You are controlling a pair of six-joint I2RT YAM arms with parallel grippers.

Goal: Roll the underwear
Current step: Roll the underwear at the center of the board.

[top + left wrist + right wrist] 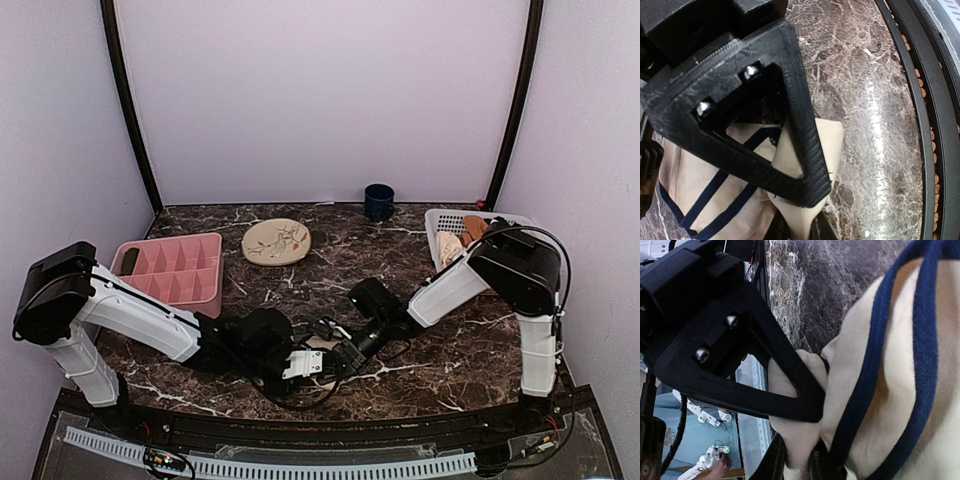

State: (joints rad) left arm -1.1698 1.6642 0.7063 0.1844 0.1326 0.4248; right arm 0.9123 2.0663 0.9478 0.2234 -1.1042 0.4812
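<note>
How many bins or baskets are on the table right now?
2. A pink divided tray at the back left; a white basket at the back right, partly behind the right arm. Another could be hidden under an arm, though none shows.

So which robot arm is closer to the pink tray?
Left. The left arm runs just in front of the pink tray; the right arm is far across, by the white basket.

The left arm stretches low toward 4 o'clock and the right arm toward 8 o'clock. The left gripper [308, 366] and right gripper [343, 356] meet near 6 o'clock, tips almost touching. Each is pinched closed on the underwear [695, 172].
</note>
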